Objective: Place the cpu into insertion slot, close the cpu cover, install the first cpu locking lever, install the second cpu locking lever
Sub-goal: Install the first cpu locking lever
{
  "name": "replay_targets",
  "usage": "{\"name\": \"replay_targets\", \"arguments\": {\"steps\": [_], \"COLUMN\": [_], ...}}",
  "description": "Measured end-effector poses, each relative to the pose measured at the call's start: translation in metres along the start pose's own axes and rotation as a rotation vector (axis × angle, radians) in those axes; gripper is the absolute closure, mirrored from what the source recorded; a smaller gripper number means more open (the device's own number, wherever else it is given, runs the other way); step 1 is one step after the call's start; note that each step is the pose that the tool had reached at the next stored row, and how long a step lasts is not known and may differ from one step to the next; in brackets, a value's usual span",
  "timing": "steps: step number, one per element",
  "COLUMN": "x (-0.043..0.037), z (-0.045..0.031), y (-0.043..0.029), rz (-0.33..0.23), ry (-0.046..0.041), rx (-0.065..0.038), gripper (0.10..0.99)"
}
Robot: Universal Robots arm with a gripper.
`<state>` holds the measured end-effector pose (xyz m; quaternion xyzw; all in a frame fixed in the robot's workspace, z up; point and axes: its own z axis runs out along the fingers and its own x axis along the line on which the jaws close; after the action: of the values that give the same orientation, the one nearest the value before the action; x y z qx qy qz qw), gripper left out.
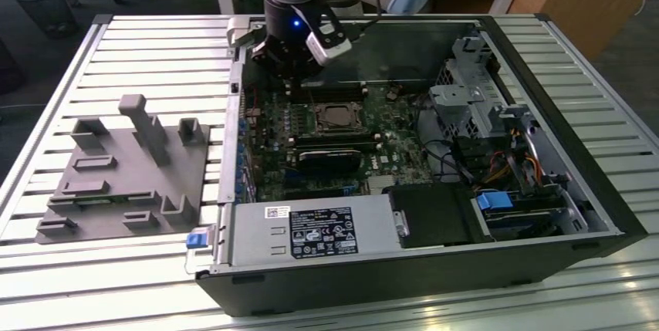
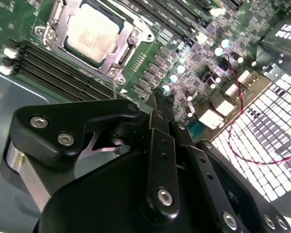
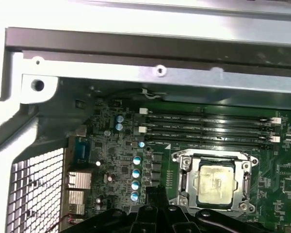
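Black gripper (image 2: 161,99) links lie closest in both wrist views. Its fingers are drawn narrow, tips together, with nothing seen between them. In the first wrist view the tips sit beside a column of blue-topped capacitors (image 3: 136,172), near a corner of the cover (image 3: 241,179) but apart from it. Whether they touch the board (image 3: 111,160) I cannot tell.

Within the cover's window the cpu (image 3: 214,183) lies flat in the slot (image 3: 191,182), its pale top facing up. The cover lies down around it as a silvery frame. How the levers stand is not clear.

Long black memory slots (image 3: 203,128) run along one side of the socket, between it and the case's grey metal wall (image 3: 160,73). Past the capacitors stand silvery rear ports (image 3: 77,182) and a perforated grille (image 3: 36,194). In the second wrist view a thin red wire (image 2: 237,136) curves across that grille.

In the exterior view the arm comes down into the open case (image 1: 576,138) near its far wall. The gripper hangs towards the exterior view's left of the cpu. A black upright module sits on the near side of the chip, then the power supply (image 1: 309,232). A drive cage (image 1: 464,99) with cables crowds the exterior view's right. On the slatted table (image 1: 154,45) beside the case rests a grey fixture (image 1: 123,169).
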<state>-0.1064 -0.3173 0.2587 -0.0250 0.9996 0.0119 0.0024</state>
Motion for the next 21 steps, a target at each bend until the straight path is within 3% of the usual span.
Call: {"name": "replay_targets", "arguments": {"steps": [2, 7, 21], "x": [0.0015, 0.0009, -0.0040], "z": [0.0005, 0.0032, 0.0068], "y": [0.0018, 0.0149, 0.0266], "rz": [0.000, 0.003, 0.017], "ry": [0.0001, 0.0000, -0.0025], "rx": [0.000, 0.000, -0.004], "gripper": [0.980, 0.980, 0.980]}}
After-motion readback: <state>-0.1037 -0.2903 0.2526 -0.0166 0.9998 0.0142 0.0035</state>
